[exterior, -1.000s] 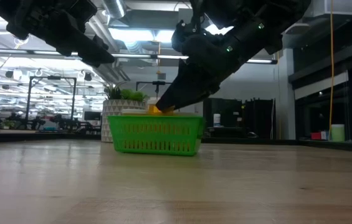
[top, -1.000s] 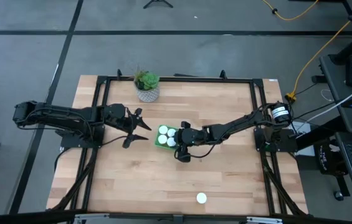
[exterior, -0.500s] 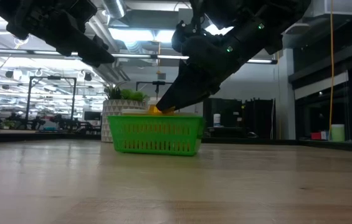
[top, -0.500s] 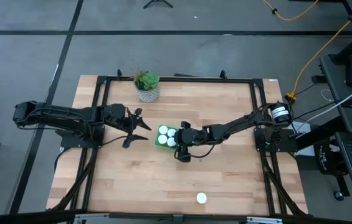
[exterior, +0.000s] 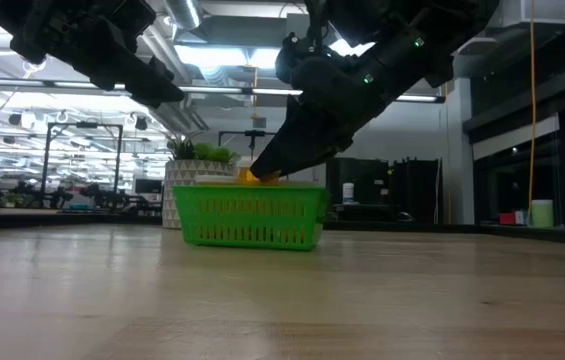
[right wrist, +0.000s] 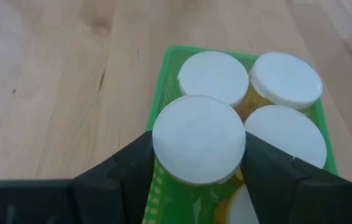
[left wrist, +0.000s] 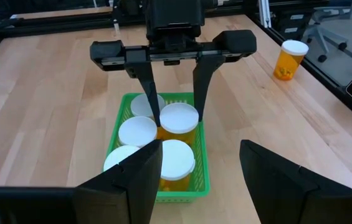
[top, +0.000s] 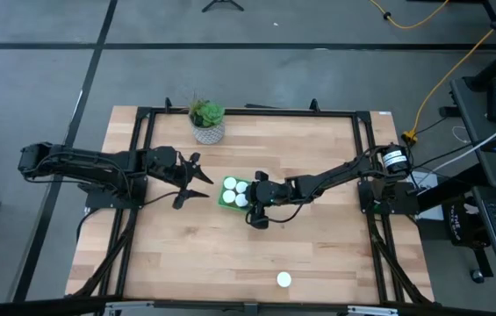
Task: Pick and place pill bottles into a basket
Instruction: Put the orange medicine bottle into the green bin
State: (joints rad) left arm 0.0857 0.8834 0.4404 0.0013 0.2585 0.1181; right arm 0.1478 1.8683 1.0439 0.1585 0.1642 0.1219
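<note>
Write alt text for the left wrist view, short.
The right claw holds a white-capped pill bottle between its fingers in a green basket, beside four other bottles standing there. One more bottle stands alone on the wooden table near its edge, and the left claw hangs open in the foreground.

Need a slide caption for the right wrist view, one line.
Right gripper shut on a white-capped orange pill bottle, holding it in the green plastic basket beside three others.

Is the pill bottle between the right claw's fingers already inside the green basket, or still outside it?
Inside. The right claw grips the bottle within the basket walls, beside four others.
</note>
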